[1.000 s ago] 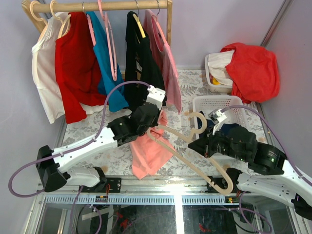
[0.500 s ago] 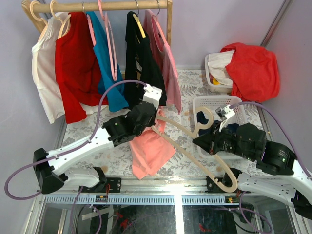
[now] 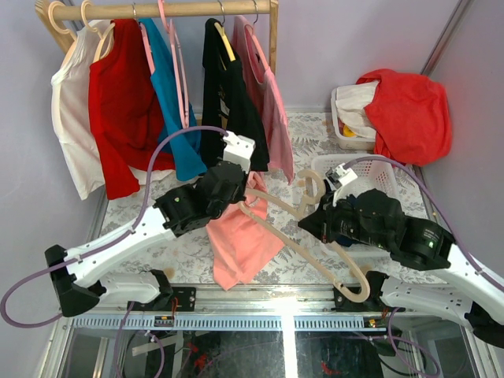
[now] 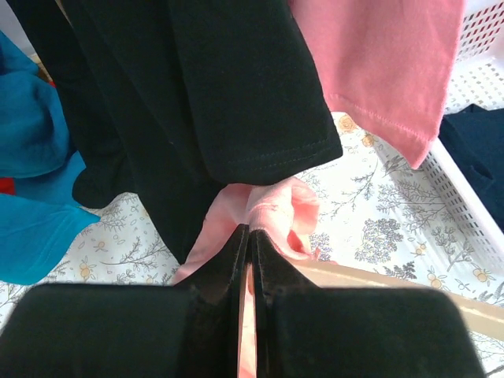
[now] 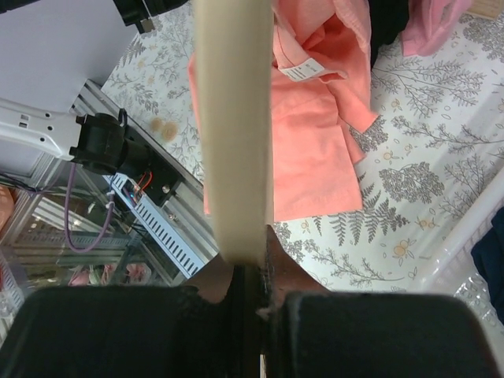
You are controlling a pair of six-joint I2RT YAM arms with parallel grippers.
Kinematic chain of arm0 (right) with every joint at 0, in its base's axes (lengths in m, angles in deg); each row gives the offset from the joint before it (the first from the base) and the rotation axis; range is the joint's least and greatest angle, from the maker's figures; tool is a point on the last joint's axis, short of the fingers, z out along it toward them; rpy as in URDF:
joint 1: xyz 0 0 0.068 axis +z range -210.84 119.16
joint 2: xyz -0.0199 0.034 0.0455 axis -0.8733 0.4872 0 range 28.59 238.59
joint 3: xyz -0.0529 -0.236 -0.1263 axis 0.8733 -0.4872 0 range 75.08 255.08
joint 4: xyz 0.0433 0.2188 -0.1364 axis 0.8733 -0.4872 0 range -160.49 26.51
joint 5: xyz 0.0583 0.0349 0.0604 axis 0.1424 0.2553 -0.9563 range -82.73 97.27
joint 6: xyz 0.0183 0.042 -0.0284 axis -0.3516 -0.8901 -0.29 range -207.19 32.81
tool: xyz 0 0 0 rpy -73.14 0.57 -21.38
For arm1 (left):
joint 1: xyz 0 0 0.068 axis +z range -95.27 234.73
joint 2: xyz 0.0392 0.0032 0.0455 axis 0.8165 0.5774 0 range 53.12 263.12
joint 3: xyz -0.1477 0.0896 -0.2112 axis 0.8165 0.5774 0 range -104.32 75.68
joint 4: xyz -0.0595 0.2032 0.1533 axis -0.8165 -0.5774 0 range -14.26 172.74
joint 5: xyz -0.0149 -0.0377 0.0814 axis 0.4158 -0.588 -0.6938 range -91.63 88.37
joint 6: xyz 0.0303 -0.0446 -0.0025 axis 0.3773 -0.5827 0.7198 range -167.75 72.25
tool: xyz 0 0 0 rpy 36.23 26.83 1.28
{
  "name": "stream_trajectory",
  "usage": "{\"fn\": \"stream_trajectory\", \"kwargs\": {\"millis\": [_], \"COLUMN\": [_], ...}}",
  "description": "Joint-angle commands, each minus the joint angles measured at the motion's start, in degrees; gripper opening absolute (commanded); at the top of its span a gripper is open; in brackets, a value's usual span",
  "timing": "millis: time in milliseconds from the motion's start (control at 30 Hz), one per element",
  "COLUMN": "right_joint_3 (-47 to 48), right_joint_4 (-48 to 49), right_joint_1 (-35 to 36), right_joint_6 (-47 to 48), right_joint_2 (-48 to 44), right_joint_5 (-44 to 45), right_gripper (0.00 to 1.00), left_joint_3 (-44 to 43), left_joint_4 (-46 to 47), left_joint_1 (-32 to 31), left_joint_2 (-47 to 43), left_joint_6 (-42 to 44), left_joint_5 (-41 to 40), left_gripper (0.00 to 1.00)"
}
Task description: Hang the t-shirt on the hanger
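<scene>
Hanging from the left gripper (image 4: pixel 246 232), the salmon t-shirt (image 3: pixel 240 246) falls in a soft, limp bunch over the middle of the flowered table (image 3: pixel 150 209), and its lower part reaches the near edge. The two fingers of this gripper are pressed together on a fold of the cloth at the top of the shirt. In the right wrist view a small white label (image 5: pixel 295 71) shows on the cloth.

The cream hanger (image 5: pixel 234 118) is in the right gripper (image 5: pixel 250 272), whose jaws are narrow and clamped on one of its arms. From above, the hanger lies slanted, with one end at the t-shirt just beside the left gripper and the other end low near the right arm's base. Whether that end is inside the shirt I cannot tell. Its hook points toward the white basket (image 3: pixel 376 167).

Just behind the left gripper hang a black shirt (image 4: pixel 236 79) and a pale pink top (image 4: pixel 386 63), with a blue shirt (image 4: pixel 31 157) beside them
</scene>
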Motion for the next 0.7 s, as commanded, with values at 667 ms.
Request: {"fn": "stream_trajectory", "kwargs": {"millis": [667], "right_joint_3": [13.4], "right_joint_4": [12.7], "right_joint_1": [-0.1], "right_joint_6": [2.8], "right_joint_2": [1.6], "right_joint_5": [3.2], "right_gripper": [0.0], "left_joint_3": [-24.5], "left_joint_4": [-9.8], "left_joint_1": [0.1], "left_joint_2": [-3.3], "left_joint_6": [-1.7], "left_joint_5": [-0.9], "left_gripper": [0.0]}}
